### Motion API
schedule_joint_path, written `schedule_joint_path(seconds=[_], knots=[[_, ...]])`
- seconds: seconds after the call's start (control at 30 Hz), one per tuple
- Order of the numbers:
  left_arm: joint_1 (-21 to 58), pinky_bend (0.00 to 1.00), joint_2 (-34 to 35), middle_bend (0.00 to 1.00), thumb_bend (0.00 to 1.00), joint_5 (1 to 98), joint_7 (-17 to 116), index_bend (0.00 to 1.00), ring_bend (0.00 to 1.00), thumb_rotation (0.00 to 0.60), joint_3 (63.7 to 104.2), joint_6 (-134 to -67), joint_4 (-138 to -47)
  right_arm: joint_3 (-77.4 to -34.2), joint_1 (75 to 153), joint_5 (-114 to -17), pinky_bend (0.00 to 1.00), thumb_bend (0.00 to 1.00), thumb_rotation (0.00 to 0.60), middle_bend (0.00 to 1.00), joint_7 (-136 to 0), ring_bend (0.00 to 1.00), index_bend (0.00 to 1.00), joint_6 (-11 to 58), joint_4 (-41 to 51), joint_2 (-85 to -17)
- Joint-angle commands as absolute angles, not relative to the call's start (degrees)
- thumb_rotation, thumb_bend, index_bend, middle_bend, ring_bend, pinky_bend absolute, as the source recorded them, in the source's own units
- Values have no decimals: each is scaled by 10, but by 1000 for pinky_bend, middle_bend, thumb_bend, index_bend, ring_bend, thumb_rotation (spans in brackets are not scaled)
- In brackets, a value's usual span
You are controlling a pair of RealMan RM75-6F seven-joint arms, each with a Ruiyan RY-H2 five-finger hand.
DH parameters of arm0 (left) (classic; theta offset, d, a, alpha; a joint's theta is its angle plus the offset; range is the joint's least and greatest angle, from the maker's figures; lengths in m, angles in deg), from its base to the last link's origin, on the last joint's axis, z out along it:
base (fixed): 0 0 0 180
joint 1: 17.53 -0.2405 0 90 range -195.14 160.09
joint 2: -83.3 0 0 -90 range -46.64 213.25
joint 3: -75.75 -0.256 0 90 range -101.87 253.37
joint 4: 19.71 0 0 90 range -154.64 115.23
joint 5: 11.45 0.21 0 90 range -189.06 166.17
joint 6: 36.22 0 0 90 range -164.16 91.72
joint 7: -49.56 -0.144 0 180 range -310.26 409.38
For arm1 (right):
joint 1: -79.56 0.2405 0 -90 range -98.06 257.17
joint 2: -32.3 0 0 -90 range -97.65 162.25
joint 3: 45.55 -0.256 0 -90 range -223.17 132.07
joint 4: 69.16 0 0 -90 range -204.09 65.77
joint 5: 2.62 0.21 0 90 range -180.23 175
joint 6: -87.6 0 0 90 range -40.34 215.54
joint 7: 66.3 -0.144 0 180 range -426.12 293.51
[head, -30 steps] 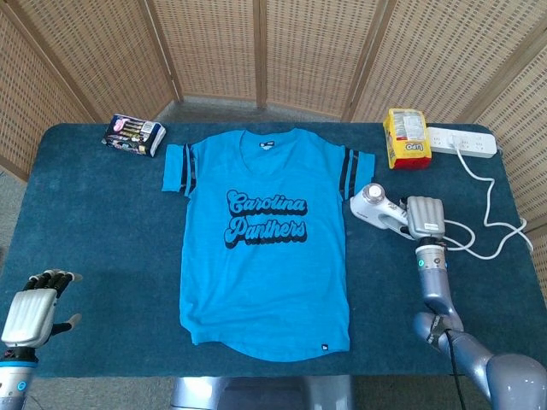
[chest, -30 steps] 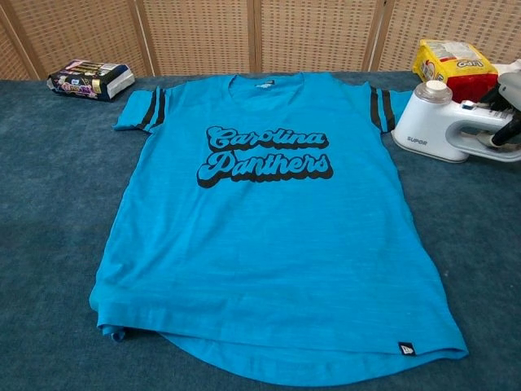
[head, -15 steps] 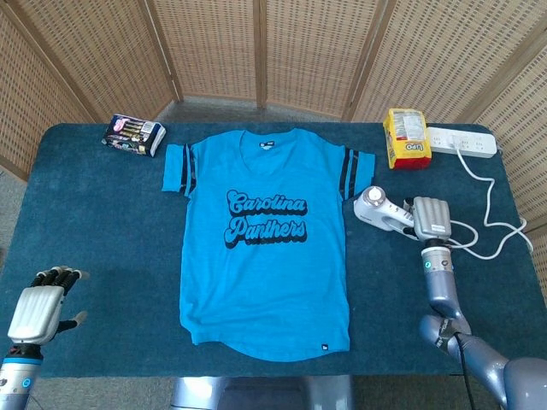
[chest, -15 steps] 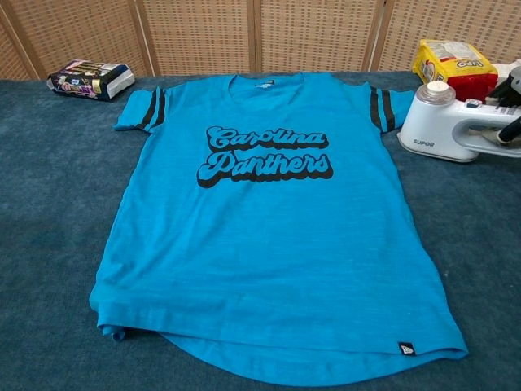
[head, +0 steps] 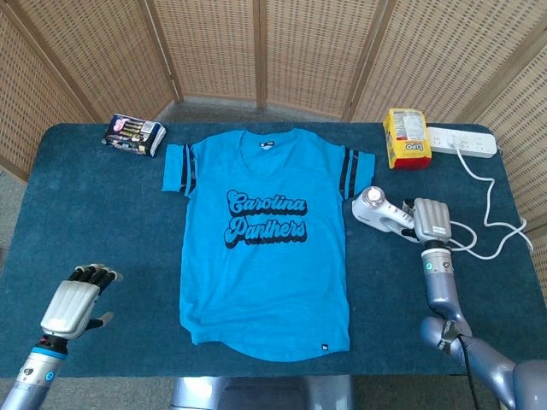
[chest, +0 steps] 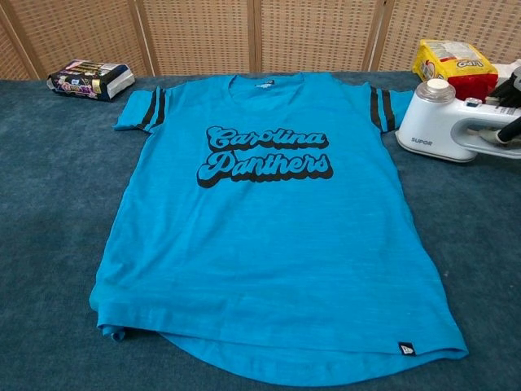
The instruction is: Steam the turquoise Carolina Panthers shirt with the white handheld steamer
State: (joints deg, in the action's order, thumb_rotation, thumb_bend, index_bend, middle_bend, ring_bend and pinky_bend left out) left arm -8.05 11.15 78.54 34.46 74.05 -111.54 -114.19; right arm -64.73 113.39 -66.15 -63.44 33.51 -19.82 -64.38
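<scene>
The turquoise Carolina Panthers shirt (head: 265, 248) (chest: 269, 220) lies flat, print up, in the middle of the blue table. To its right, beside the striped sleeve, the white handheld steamer (head: 379, 211) (chest: 444, 122) rests on the table. My right hand (head: 432, 222) covers the rear of its handle. In the chest view dark fingers (chest: 510, 129) wrap that handle at the frame's edge. My left hand (head: 75, 302) hovers at the near left of the table with fingers spread and nothing in it, well apart from the shirt.
A snack packet (head: 134, 134) (chest: 89, 79) lies at the far left. A yellow bag (head: 406, 138) (chest: 452, 61) and a white power strip (head: 461, 141) sit at the far right. A white cable (head: 491, 218) loops beside my right hand. Wicker screens stand behind the table.
My left hand has moved right and forward from the near left corner. The steamer, under my right hand, is still beside the shirt sleeve.
</scene>
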Motion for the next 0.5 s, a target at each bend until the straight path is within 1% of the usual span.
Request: schedule_joint_path(seconds=[0.03,0.23,0.3,0.5], knots=[[-65,229,107,325,140,802,333,322,221,514,735,-1099,-1150,-647,1131,-661,740,308,600,724,-631,755,696,330,-188,-638],[-34,228,96,324,133,835,314,322,222,502,720,-1055,-1174,-648,1126,-655,740,308,600,724,-621,755,696,317,-161,-624],[-15,228,85,324,134,855,300,322,222,502,706,-1022,-1185,-650,1122,-651,740,308,600,724,-615,755,696,311,-149,-618],[-1,228,41,324,133,842,251,322,222,503,705,-987,-1185,-648,1115,-644,740,307,600,724,-607,755,696,303,-125,-606]])
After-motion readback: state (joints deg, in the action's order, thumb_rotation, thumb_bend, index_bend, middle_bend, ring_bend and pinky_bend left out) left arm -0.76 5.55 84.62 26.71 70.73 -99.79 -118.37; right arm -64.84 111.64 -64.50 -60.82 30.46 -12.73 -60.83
